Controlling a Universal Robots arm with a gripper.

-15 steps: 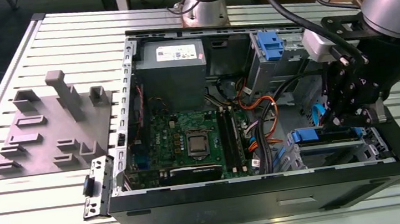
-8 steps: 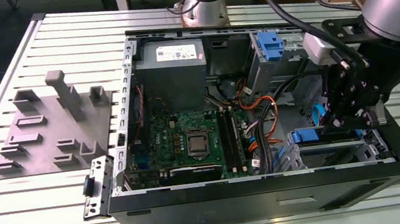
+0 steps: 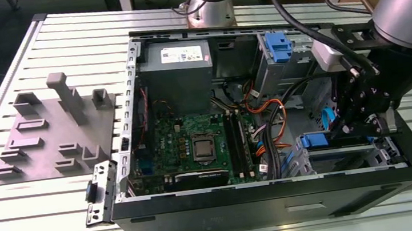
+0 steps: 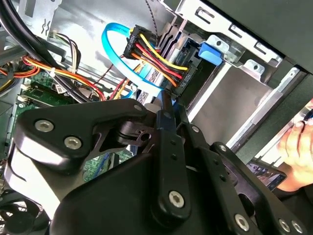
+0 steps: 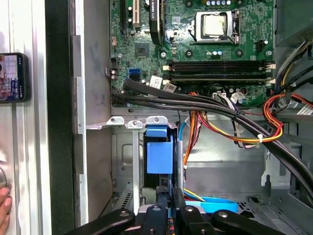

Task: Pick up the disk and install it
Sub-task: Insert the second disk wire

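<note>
Legible print — "DELL" on the motherboard

The pincer (image 4: 166, 115) is matt black metal. The tabletop (image 3: 64, 222) is ribbed, shiny metal. The moulded plate (image 3: 51, 137) looks matt grey plastic.

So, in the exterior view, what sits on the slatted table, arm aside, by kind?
Computer case: 1
Peg plate: 1
Metal bracket: 1
Total: 3

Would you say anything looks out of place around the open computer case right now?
Yes: a person's hand and a phone sit just outside the case wall, close to the gripper working at the drive bay.
</note>
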